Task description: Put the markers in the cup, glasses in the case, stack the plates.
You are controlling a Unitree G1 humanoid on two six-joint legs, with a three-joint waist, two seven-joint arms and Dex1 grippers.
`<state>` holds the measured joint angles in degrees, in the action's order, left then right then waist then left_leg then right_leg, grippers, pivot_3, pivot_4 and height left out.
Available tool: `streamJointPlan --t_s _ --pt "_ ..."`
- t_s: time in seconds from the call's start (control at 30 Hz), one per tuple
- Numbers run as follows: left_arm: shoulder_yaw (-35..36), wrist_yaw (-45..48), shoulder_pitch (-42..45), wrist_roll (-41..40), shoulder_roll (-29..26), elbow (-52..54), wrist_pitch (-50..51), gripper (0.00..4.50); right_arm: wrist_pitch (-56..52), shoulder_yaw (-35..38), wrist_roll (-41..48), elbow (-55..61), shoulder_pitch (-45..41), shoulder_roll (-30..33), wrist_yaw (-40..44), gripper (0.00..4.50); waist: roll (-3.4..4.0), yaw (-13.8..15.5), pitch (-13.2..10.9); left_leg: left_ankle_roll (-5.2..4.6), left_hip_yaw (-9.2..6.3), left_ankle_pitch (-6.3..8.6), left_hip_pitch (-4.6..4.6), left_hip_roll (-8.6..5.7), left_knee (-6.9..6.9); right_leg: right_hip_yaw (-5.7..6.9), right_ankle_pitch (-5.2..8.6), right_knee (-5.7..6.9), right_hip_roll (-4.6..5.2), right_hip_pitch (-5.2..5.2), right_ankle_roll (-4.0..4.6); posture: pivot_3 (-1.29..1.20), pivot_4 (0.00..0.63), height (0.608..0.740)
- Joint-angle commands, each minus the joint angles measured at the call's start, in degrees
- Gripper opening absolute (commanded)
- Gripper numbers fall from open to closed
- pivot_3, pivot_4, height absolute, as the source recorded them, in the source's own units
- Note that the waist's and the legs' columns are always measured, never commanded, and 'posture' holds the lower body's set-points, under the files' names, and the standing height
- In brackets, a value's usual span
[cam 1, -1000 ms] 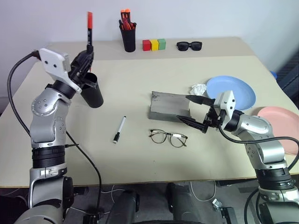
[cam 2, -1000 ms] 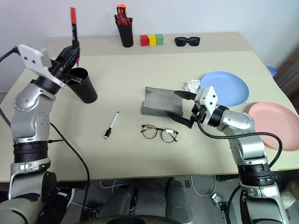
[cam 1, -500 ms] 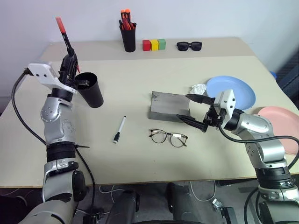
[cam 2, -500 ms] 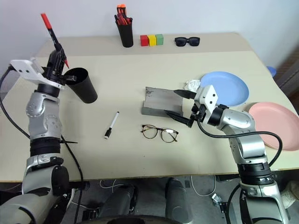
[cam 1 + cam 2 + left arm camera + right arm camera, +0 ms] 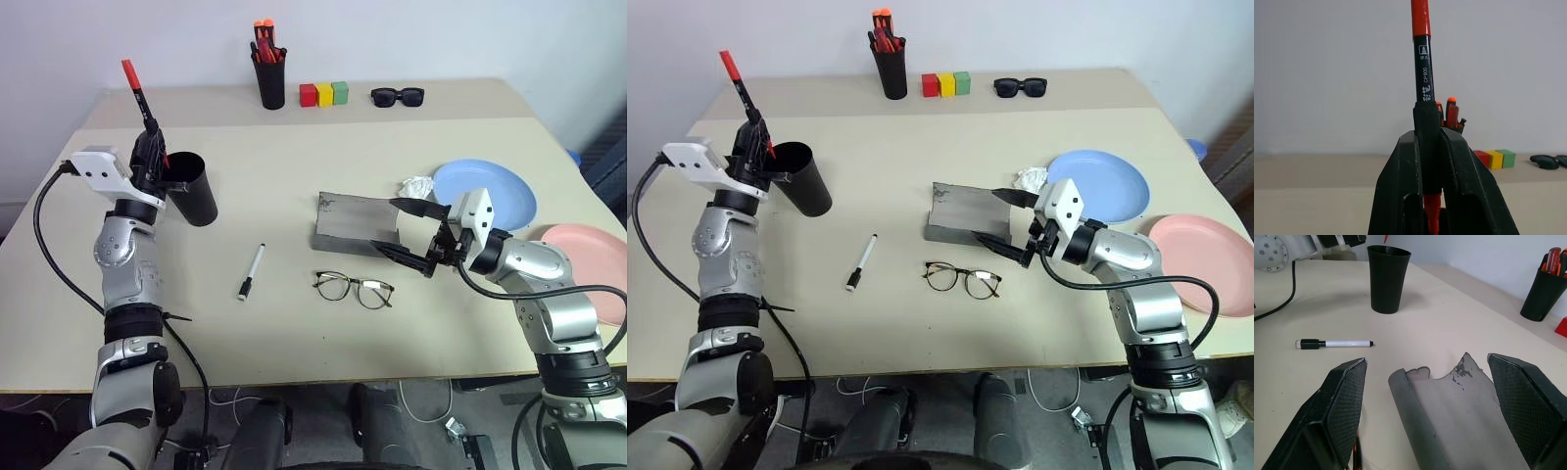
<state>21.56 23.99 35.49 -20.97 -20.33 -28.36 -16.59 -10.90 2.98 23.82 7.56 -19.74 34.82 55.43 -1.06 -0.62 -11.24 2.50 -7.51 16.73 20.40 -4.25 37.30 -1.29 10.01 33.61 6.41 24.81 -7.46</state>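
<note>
Since a second ago the left claw (image 5: 149,147) has dropped lower and tilted, so the red marker (image 5: 140,101) it's pinching now leans by the rim of the cup (image 5: 191,188) near the tabletop's (image 5: 294,196) left edge instead of sticking straight up. Right claw (image 5: 411,235) hasn't budged, spread wide around the open end of the grey case (image 5: 355,225) mid-tabletop. White marker (image 5: 251,271) lies flat between cup and glasses (image 5: 354,290), which sit just in front of the case. Both markers look light, stiff and slick, so I'd pinch mid-barrel. Glasses seem thin and bendy; grab the bridge gently, not a lens.
</note>
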Motion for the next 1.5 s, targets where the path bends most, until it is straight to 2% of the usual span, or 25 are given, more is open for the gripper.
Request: streamJointPlan --t_s 0.03,0.1,0.27,0.5,0.6,0.67,0.77,0.9,0.97,1.03,1.13,1.27,1.37,1.5 --pt "0.21 0.1 0.04 -0.61 -0.58 2.35 -0.33 0.96 1.18 0.72 0.31 0.86 -1.38 -0.11 -0.08 4.04 0.0 0.0 0.0 0.0 0.0 0.0 0.0 0.0 0.0 0.0 0.0 0.0 0.0 0.0 0.0 0.0 0.15 0.74" --pt "0.06 0.1 0.1 -0.44 -0.71 2.37 -0.4 1.84 1.23 0.66 0.27 0.72 -1.46 -0.15 0.05 4.04 0.0 0.0 0.0 0.0 0.0 0.0 0.0 0.0 0.0 0.0 0.0 0.0 0.0 0.0 0.0 0.0 0.15 0.74" --pt "0.06 0.58 -0.61 -1.23 -0.49 4.07 -0.01 4.41 1.47 0.52 0.16 0.29 -1.81 -0.44 0.1 4.04 0.0 -0.03 0.0 0.0 0.0 0.0 -0.01 0.0 0.0 0.0 0.0 0.0 0.0 0.0 0.0 0.0 0.15 0.74" --pt "-1.58 3.53 -2.83 -3.14 -1.05 9.99 4.64 4.48 1.95 0.16 -0.13 -0.17 -2.03 -0.78 0.23 4.04 0.0 -0.01 0.0 0.0 0.0 0.0 0.0 0.0 0.0 0.0 0.0 0.0 0.0 0.0 0.0 0.0 0.15 0.74" --pt "-2.35 7.09 -6.02 -13.69 -3.25 22.09 20.87 4.48 1.97 0.54 0.01 -0.22 -1.93 -0.59 0.25 4.04 0.0 -0.2 0.0 0.0 0.0 0.0 0.01 0.01 0.0 0.0 0.0 0.0 0.0 0.01 0.0 0.0 0.15 0.74" --pt "-3.12 7.18 -7.49 -17.65 -6.07 29.7 29.45 4.48 1.93 0.89 0.19 -0.05 -1.29 -0.18 0.51 4.04 0.0 -0.21 0.0 -0.03 -0.02 0.02 0.01 0.03 -0.01 -0.01 0.0 0.03 0.0 0.02 0.0 0.0 0.15 0.74" --pt "-3.82 5.87 -8.92 -28.02 -11.76 40.76 45.95 4.48 1.83 1.7 0.72 0.35 -0.27 0.46 0.9 4.04 0.0 -0.24 -0.01 -0.03 -0.05 0.02 0.0 0.03 0.0 -0.01 0.01 0.08 -0.02 0.03 0.0 0.0 0.15 0.74" --pt "-7.88 6.12 -13.57 -30.72 -22.41 52.28 60.04 4.48 2.39 2.22 0.39 -0.93 -0.7 1.21 1.6 4.04 0.05 -0.36 0.0 -0.04 -0.01 0.02 -0.04 0.03 -0.03 -0.06 0.02 0.12 -0.02 0.03 0.0 0.0 0.15 0.74" --pt "-8.58 3.1 -14.77 -30.94 -24.42 54.94 64.51 4.48 2.73 2.34 0.07 -1.56 -0.91 1.53 1.99 4.04 0.07 -0.34 0.0 -0.04 0.0 0.02 -0.08 0.04 -0.04 -0.06 0.03 0.16 -0.05 0.02 0.01 0.0 0.15 0.74" --pt "-8.05 -4.55 -14.44 -31.67 -23.2 56.2 69.98 4.48 2.92 2.77 0.04 -1.97 -0.84 2.16 2.44 4.04 0.05 -0.31 -0.01 -0.03 -0.01 0.02 -0.08 0.06 -0.02 -0.06 0.03 0.2 -0.09 0.02 0.02 0.0 0.15 0.74" --pt "-6.23 -15.04 -15.36 -38.2 -20.45 58.39 80.66 4.48 2.5 3.43 0.89 -1.59 0.45 4.08 4.29 4.04 0.04 -0.14 -0.01 -0.02 -0.07 0.01 -0.06 0.07 0.01 -0.06 0.03 0.21 -0.11 0.0 0.02 0.0 0.15 0.74" --pt "-8.08 -21.42 -18.19 -40.41 -17.49 57.7 89.64 4.48 -0.26 4.24 4.18 1.11 3.68 7.71 9.39 4.04 0.06 -0.06 0.0 -0.02 -0.06 0.01 -0.07 0.04 -0.06 -0.07 0.04 0.19 -0.07 0.0 0.02 0.0 0.15 0.74" --pt "-9.22 -24.48 -17.44 -38.84 -17.57 58.36 94.93 4.48 -0.45 4.4 4.54 1.57 4.15 7.93 9.32 4.04 -0.02 -0.26 -0.04 -0.01 -0.08 0.01 -0.04 0.05 0.0 -0.07 0.03 0.2 -0.11 0.01 0.02 0.0 0.15 0.74" --pt "-7.0 -26.3 -16.29 -40.93 -14.11 54.8 100.46 4.48 -0.49 4.07 4.01 2.08 4.65 7.23 7.93 4.04 -0.01 -0.09 -0.03 0.02 -0.05 -0.01 -0.08 0.06 0.0 -0.07 0.04 0.25 -0.11 0.0 0.02 0.0 0.15 0.74"
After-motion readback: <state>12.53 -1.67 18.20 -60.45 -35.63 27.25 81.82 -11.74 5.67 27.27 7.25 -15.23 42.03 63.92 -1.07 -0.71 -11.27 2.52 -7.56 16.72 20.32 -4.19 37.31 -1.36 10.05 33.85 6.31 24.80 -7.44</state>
